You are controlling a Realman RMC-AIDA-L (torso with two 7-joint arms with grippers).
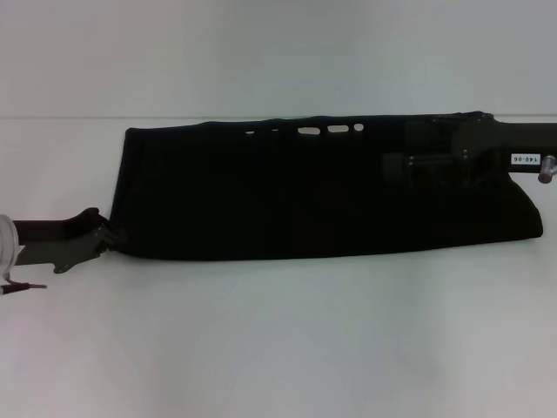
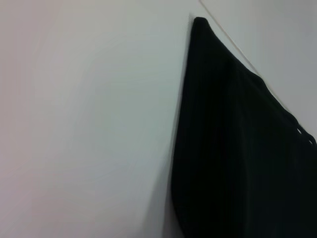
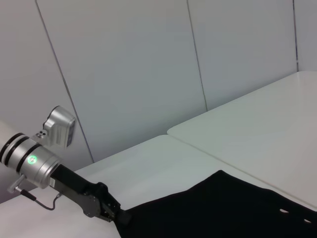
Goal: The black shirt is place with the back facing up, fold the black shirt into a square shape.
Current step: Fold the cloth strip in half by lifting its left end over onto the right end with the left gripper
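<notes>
While pinched shut on black shirt (image 1: pixel 322 196) by left gripper (image 1: pixel 106 237); right gripper (image 1: pixel 435 161) fingers indiscernible: carry fold across evenly.

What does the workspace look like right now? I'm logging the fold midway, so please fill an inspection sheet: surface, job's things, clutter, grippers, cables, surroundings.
Surface: white table, bare around the garment.
Job's things: black shirt lies as a long band across the table, off-white marks showing along its far edge.
Clutter: nothing seen.
Grippers: left gripper is at the shirt's near left corner, fingers closed on the fabric; right gripper is over the shirt's far right part, dark against the cloth.
Cables: thin cable under the left wrist.
Surroundings: white panelled wall; a second white tabletop adjoins.
</notes>
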